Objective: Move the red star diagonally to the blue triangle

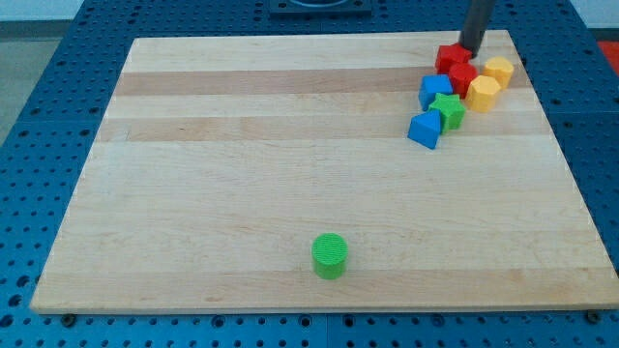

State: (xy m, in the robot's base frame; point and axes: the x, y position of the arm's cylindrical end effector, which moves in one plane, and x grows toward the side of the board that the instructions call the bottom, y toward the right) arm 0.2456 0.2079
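On the pale wooden board (290, 193), going from its left edge rightward, the first thing met is a green cylinder block (330, 255) standing alone near the bottom edge. Everything else crowds the top right corner: a blue triangle-like wedge block (425, 130), a blue cube-like block (435, 91), a green star block (448, 110), then two red blocks touching each other, the upper (451, 58) and the lower (463, 78), and two yellow blocks, (483, 94) and (499, 70). Which red one is the star I cannot tell for sure; the upper seems likelier. No long axis or heading can be read from it.

My tip (470, 48), a bare rod holding nothing, sits at the upper red block's right top side, touching or just beside it.

I judge the push to be only starting. The next move calls for driving down-left toward the blue wedge, though the blue cube and green star lie between
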